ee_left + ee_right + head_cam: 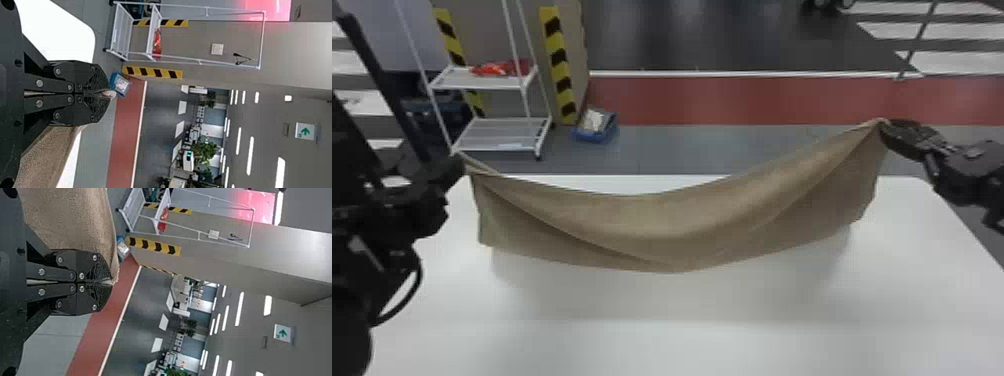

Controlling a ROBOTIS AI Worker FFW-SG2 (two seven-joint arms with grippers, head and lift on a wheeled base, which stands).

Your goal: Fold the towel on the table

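Nearest, the white table (682,345) spreads out; over it the towel (657,220) sags between the left end effector (459,164) and the right end effector (886,126), each closed on one end. Beyond stands a white rack (497,134).

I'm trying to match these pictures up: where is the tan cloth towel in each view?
Head view: the tan cloth towel spans the middle, held up over the white table.
Left wrist view: gripped by the black left tool, hanging beside it.
Right wrist view: gripped by the black right tool, hanging beside it.
Shared landmark: the white metal shelf rack in the background.
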